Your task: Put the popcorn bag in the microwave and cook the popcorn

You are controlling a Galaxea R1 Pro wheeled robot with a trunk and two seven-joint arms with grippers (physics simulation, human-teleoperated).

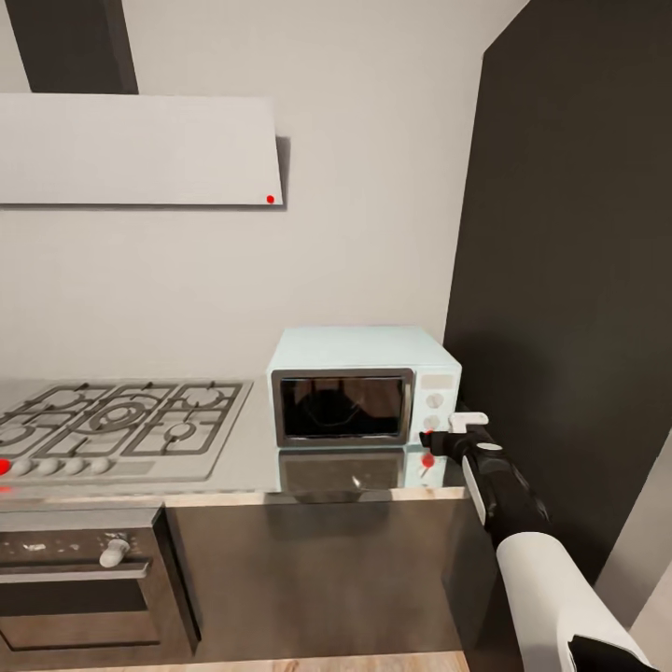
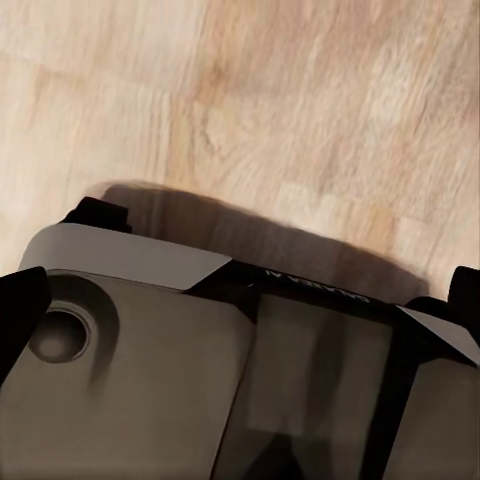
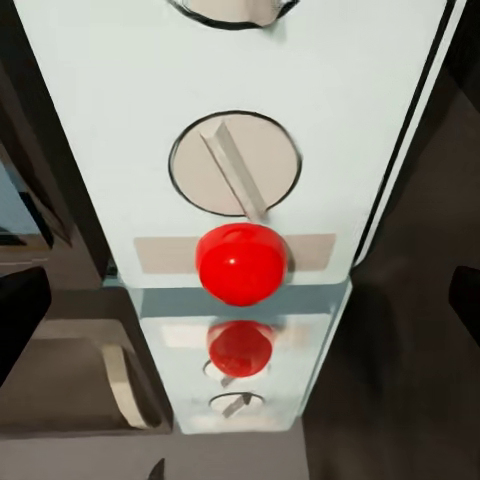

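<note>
The microwave (image 1: 364, 385) sits right of centre in the head view, on the grey countertop (image 1: 252, 467) beside the gas hob (image 1: 117, 420), its dark door closed. The right gripper (image 1: 431, 442) is at the control panel's lower edge; in the right wrist view its dark fingertips (image 3: 20, 320) stand wide apart at the frame edges, with the red button (image 3: 241, 262) and a knob (image 3: 235, 163) between them. No writing is readable there. The left gripper's (image 2: 240, 300) fingertips are also spread, over wooden floor (image 2: 300, 100).
</note>
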